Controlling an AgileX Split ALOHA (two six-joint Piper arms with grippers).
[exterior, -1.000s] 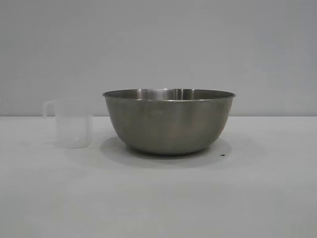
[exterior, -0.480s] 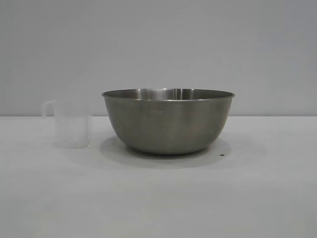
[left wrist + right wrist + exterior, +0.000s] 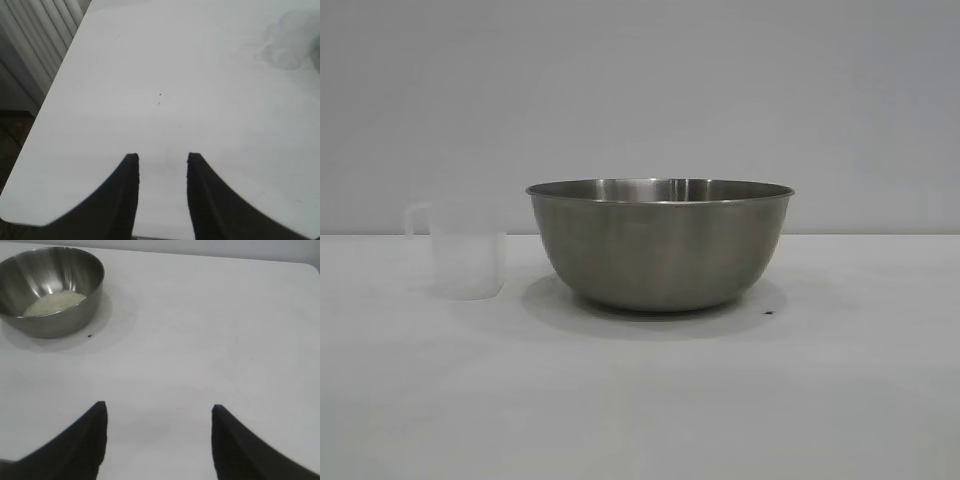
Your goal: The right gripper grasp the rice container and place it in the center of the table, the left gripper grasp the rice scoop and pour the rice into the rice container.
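The rice container [image 3: 660, 245], a big steel bowl, stands mid-table in the exterior view; the right wrist view shows the rice container [image 3: 50, 290] with a mound of rice [image 3: 55, 302] in its bottom. The rice scoop [image 3: 465, 250], a translucent cup with its handle pointing left, stands upright just left of the bowl; the rice scoop [image 3: 290, 42] shows faintly in the left wrist view. My left gripper [image 3: 162, 157] is open over bare table [image 3: 165, 75], far from the scoop. My right gripper [image 3: 159, 407] is open, empty, well back from the bowl. Neither arm shows in the exterior view.
A small dark speck [image 3: 768, 313] lies on the white table [image 3: 640, 400] by the bowl's right side. In the left wrist view the table edge [image 3: 47, 100] runs beside a ribbed white wall [image 3: 30, 45] with dark floor below.
The rice scoop has not moved and stands upright beside the bowl. The bowl has not moved.
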